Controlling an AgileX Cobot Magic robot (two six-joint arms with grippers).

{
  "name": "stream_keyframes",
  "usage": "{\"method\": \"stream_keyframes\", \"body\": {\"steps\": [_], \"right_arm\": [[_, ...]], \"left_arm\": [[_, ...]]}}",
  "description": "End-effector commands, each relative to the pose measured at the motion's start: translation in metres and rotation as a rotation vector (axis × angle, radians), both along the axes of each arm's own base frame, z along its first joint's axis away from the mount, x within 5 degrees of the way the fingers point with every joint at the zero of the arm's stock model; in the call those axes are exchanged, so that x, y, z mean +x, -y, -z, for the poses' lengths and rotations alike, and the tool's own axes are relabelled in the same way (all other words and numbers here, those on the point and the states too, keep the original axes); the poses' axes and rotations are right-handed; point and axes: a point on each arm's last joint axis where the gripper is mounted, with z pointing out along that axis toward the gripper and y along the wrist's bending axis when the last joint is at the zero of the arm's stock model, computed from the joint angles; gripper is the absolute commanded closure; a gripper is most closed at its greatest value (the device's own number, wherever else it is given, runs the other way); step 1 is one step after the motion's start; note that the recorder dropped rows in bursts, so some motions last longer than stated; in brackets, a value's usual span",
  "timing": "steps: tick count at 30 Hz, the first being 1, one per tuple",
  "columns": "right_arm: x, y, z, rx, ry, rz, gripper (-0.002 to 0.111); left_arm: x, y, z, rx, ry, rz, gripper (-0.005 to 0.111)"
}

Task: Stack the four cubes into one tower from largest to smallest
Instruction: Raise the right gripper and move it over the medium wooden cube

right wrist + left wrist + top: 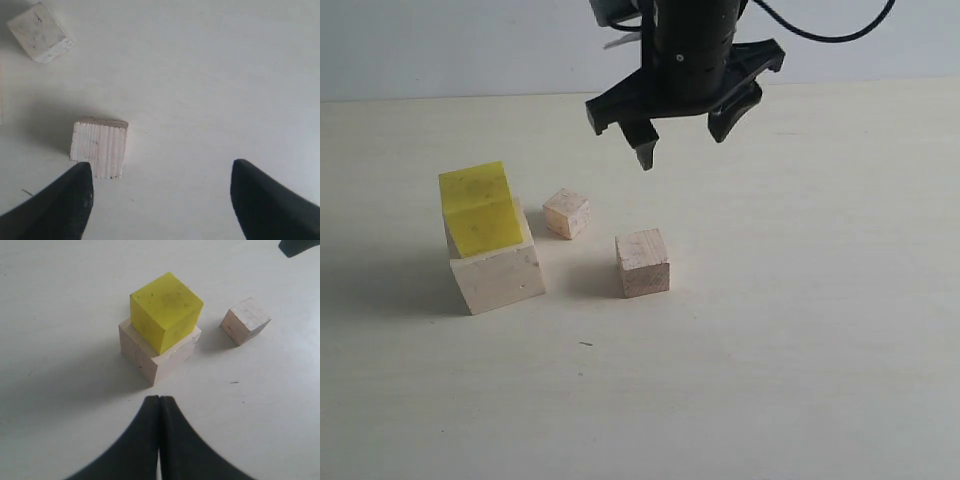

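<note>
Right claw (680,135) hangs wide open and empty over the table (800,380), near the loose light-brown wooden cube (643,262); left claw (159,402) is pinched shut, gripping nothing. Two levels are up: the bright yellow cube (480,210) sits on the large pale wooden cube (500,280). Two to go, I'd say: the light-brown one, then the tiny pinkish wooden cube (566,213) beside the stack. Count: four cubes, two claws.

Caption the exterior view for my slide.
Right gripper open overhead; yellow cube stacked on the largest cube; light-brown cube and smallest cube lie loose on the table.
</note>
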Motion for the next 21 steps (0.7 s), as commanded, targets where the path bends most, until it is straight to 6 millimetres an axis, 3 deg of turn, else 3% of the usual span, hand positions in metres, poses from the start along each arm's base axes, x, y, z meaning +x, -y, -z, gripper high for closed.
{"method": "stream_keyframes", "body": {"steps": [1, 8, 11, 13, 21], "right_arm": [[0.005, -0.008, 0.023, 0.012, -0.047, -0.005, 0.036], [0.007, -0.019, 0.058, 0.028, -0.150, -0.004, 0.036], [0.009, -0.021, 0.063, 0.037, -0.146, -0.031, 0.036], [0.010, -0.022, 0.063, 0.035, -0.140, -0.059, 0.036], [0.006, -0.015, 0.031, 0.051, -0.060, -0.086, 0.036]], "left_arm": [[0.000, 0.000, -0.001, 0.002, 0.016, 0.003, 0.107], [0.000, 0.000, 0.000, 0.009, 0.017, 0.003, 0.107], [0.000, 0.000, 0.000, 0.009, 0.017, 0.003, 0.107], [0.000, 0.000, 0.000, 0.013, 0.014, 0.004, 0.107], [0.000, 0.000, 0.000, 0.017, 0.016, 0.004, 0.107]]}}
